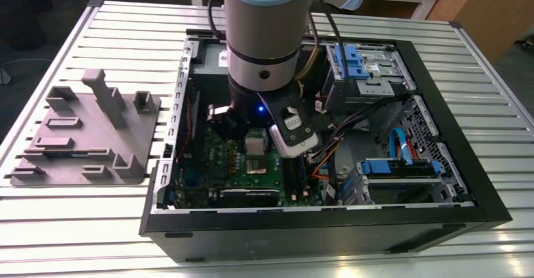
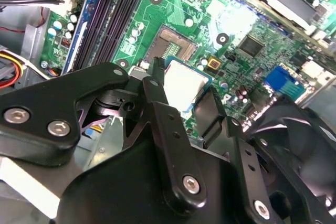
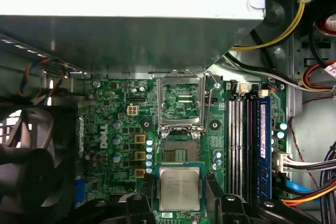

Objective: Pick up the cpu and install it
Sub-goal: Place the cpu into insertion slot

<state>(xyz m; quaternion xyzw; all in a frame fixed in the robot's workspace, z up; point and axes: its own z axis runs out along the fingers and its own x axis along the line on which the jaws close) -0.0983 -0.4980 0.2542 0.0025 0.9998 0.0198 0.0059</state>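
The cpu (image 3: 179, 187) is a small square chip with a pale metal top, and my gripper (image 3: 179, 199) is shut on its two opposite edges. It hangs just over the near part of the open socket (image 3: 180, 153) on the green board (image 3: 115, 124). The socket's silvery frame (image 3: 181, 103) is flipped up beyond it. In the second wrist view the cpu (image 2: 184, 81) sits between the black fingers (image 2: 153, 85) of my gripper (image 2: 181, 92), close to the socket (image 2: 176, 43). In the exterior view my arm (image 1: 262, 72) reaches down into the open computer case (image 1: 334, 228).
A grey tray (image 1: 84, 134) with raised blocks lies on the slatted table at the exterior view's left. Inside the case are a grey metal box (image 3: 131, 3), a black fan (image 3: 26, 171), memory slots (image 3: 241, 145), loose cables (image 3: 294, 30) and blue drive bays (image 1: 401, 165).
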